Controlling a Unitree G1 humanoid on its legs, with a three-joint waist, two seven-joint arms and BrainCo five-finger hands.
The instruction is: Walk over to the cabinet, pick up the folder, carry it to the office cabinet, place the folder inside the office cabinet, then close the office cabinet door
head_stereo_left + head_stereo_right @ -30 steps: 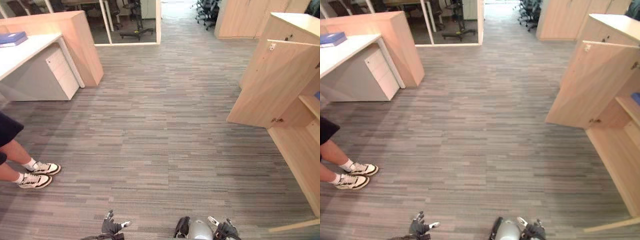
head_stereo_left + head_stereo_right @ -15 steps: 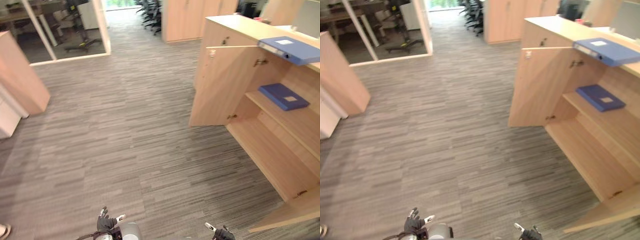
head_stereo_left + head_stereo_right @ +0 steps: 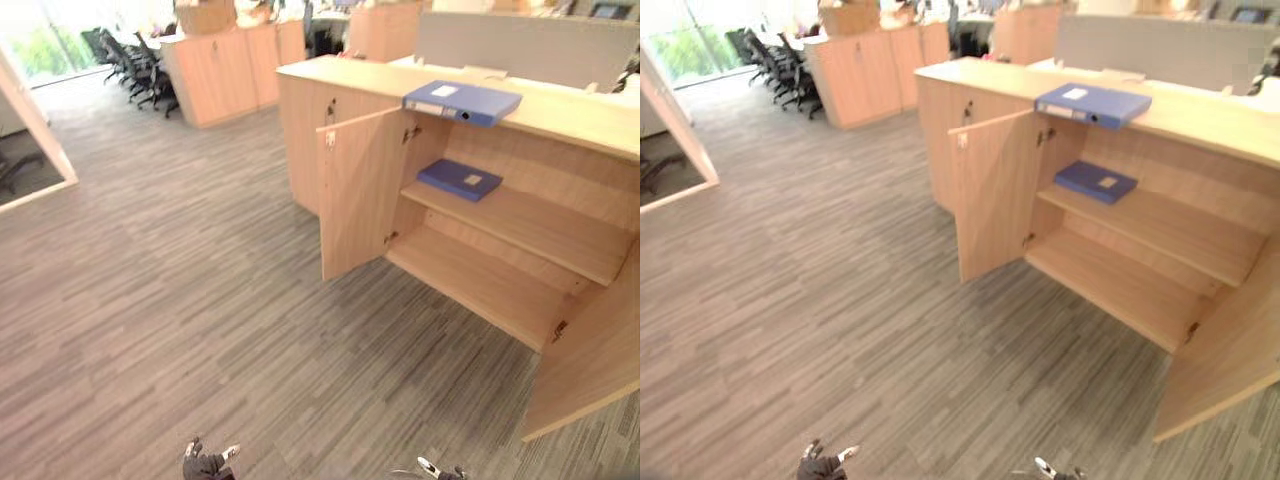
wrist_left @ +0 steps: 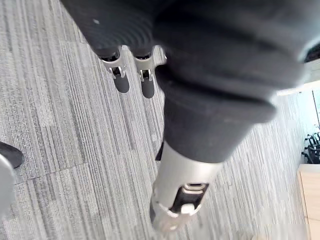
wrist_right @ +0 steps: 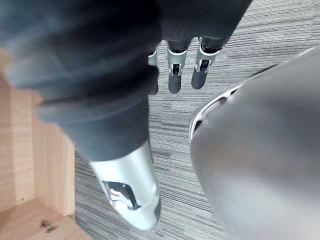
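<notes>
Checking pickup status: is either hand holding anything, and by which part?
Nothing held: left hand and right hand hang open. One blue folder lies on the cabinet top, a second folder on its shelf.

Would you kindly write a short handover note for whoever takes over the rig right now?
Left hand: open, empty, hanging over the carpet.
Right hand: open, empty, likewise.
Things: one blue folder lies on top of the office cabinet; a second blue folder lies on its upper shelf inside. Both doors stand open.
Done: the robot faces the cabinet from some way off, holding nothing.
Left: I cannot tell which folder is the job's. If the top one, pick it up, shelve it, then close the doors.
</notes>
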